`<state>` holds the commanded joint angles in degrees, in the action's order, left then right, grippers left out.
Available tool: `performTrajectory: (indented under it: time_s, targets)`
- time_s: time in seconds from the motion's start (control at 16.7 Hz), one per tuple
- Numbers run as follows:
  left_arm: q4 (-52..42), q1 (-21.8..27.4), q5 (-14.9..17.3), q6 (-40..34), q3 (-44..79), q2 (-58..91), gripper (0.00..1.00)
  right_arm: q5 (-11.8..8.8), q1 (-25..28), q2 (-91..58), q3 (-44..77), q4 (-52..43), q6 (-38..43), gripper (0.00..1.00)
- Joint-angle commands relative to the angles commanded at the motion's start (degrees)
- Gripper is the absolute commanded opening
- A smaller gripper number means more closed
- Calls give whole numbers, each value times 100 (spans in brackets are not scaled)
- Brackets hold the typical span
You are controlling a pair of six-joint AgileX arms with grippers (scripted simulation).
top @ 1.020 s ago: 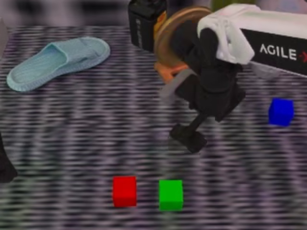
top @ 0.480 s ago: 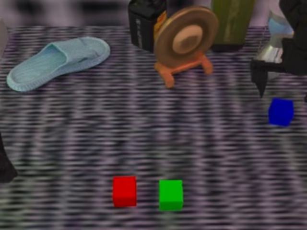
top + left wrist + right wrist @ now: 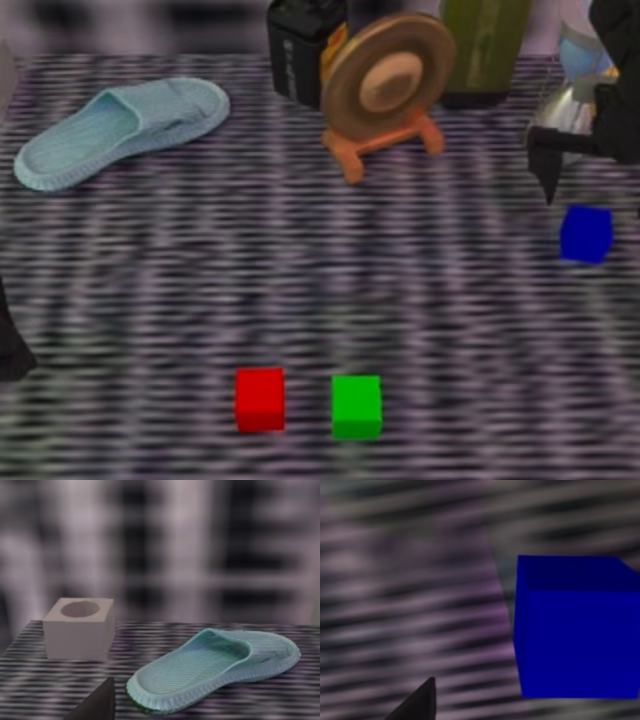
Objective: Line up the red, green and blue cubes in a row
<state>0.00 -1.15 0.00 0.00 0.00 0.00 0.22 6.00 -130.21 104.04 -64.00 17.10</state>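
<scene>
The red cube [image 3: 259,399] and the green cube [image 3: 356,406] sit side by side near the table's front edge, a small gap between them. The blue cube [image 3: 585,233] stands alone at the far right. My right gripper [image 3: 592,195] hovers open just behind and above the blue cube, with one dark fingertip [image 3: 547,190] to the cube's left. In the right wrist view the blue cube [image 3: 575,627] fills the frame close by, beside one fingertip [image 3: 425,700], untouched. My left gripper [image 3: 8,355] is parked at the left edge, open and holding nothing.
A pale blue slipper [image 3: 120,125] lies at the back left. Along the back edge stand a black box [image 3: 303,50], a round wooden disc on a stand [image 3: 385,85], a green bottle [image 3: 485,45] and a shiny object [image 3: 578,70]. A pale hollowed block [image 3: 80,627] sits near the slipper.
My right arm swung from the table's middle to the far right, over the blue cube, uncovering the disc and bottle. Over the last half second it barely shifted. The cubes stayed put.
</scene>
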Motion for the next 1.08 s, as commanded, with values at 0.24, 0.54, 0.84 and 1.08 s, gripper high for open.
performTrajectory:
  time_s: [0.24, 0.54, 0.84, 1.08]
  targets:
    - [0, 0, 0, 0, 0, 0, 100, 4, 2, -366, -504, 930, 6, 100]
    - [0, 0, 0, 0, 0, 0, 100, 6, 4, -600, -801, 1419, 12, 100]
    - [0, 0, 0, 0, 0, 0, 100, 6, 4, -600, -801, 1419, 12, 77]
    - [0, 0, 0, 0, 0, 0, 100, 6, 4, -600, -801, 1419, 12, 47]
